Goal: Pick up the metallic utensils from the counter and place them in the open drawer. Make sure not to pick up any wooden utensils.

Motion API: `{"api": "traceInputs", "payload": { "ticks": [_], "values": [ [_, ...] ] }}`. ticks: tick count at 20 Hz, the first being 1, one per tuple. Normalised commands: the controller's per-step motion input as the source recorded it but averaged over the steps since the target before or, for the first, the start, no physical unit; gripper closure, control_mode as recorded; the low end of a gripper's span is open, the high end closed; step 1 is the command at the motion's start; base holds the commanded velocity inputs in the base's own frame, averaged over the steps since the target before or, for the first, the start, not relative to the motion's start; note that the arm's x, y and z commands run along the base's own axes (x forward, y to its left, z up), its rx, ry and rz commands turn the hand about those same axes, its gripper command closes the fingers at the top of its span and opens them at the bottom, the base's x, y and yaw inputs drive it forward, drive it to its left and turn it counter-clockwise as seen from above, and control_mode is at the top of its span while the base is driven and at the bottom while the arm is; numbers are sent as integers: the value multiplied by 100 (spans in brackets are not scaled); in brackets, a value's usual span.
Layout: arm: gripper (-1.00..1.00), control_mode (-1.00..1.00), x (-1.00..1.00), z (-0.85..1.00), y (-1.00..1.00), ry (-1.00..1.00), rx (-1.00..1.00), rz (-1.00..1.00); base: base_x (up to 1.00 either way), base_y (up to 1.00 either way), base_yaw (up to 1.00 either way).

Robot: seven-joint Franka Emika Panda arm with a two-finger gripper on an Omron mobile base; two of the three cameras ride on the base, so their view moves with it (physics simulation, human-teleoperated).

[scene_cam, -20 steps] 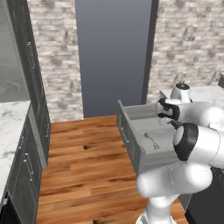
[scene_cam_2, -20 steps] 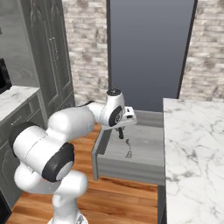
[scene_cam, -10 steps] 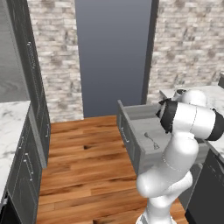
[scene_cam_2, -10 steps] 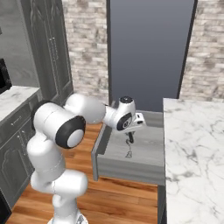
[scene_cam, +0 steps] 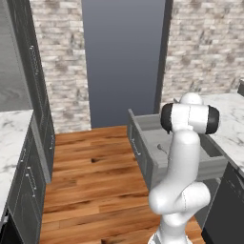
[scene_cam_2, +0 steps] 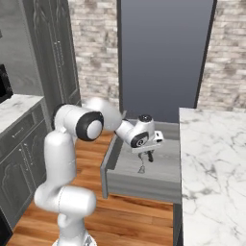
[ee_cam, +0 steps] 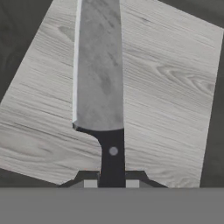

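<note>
My gripper [ee_cam: 112, 177] is shut on the black handle of the small knife [ee_cam: 98, 78], whose silver blade points away from the hand over the grey wood-grain floor of the open drawer [ee_cam: 175, 96]. From the right base view the gripper [scene_cam_2: 146, 154] hangs inside the drawer [scene_cam_2: 144, 188] with the knife [scene_cam_2: 150, 156] just above its floor. A grey metal spoon [scene_cam_2: 141, 169] lies on the drawer floor close below the hand, and it also shows as the spoon [scene_cam: 162, 149] in the left base view. The white marble counter [scene_cam_2: 211, 168] lies to the right of the drawer. The wooden utensils are out of view.
Tall grey cabinets [scene_cam: 33, 81] and a low marble-topped cabinet run [scene_cam: 12, 138] stand on the left. Wood floor [scene_cam: 95, 181] lies between them and the drawer [scene_cam: 136, 143]. My own arm [scene_cam: 188, 119] blocks part of the drawer there. A brick wall [scene_cam: 205, 52] is behind.
My arm has swung its elbow round, and the hand with the knife has shifted slightly to the right and lower over the drawer. The spoon in the drawer has not moved.
</note>
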Motion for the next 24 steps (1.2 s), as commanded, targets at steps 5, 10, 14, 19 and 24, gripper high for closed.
{"api": "traceInputs", "payload": {
  "ticks": [5,10,14,19,24],
  "values": [
    [100,-100,45,-37,-19,4,0,0,0,0,0],
    [100,-100,40,-40,-10,4,0,0,0,0,0],
    [100,-100,42,-53,0,3,0,0,0,0,0],
    [100,-100,39,-53,0,2,0,0,0,0,0],
    [100,-100,33,-47,0,1,0,0,0,0,0]
  ]
}}
